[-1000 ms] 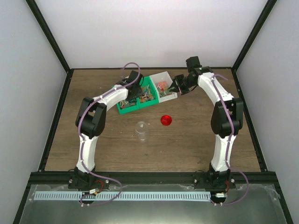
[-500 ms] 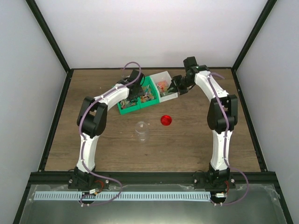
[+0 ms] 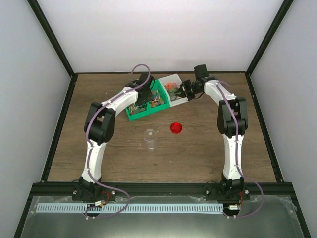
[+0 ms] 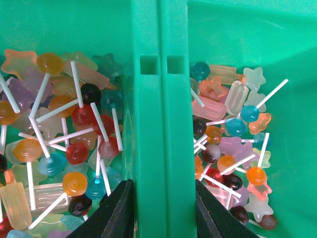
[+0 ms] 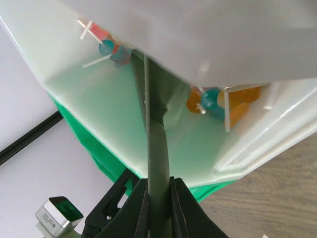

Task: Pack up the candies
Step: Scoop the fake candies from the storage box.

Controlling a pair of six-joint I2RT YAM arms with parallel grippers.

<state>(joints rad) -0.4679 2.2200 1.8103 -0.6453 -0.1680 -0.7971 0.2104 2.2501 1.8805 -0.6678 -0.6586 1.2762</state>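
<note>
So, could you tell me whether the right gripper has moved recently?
Yes: the right gripper, holding a grey-green tool, shifted leftward relative to the stationary red lid.

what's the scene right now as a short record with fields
left gripper: fingers astride the green bin centre divider, pressed to both sides
right gripper: shut on a grey-green tool reaching into the white bin
candies: heaped in both green compartments; a few in the white bin
bins: side by side at the table's far end
jar: upright, open, mid table, no candy seen in it
lid: red, off the jar, on the table to its right
</note>
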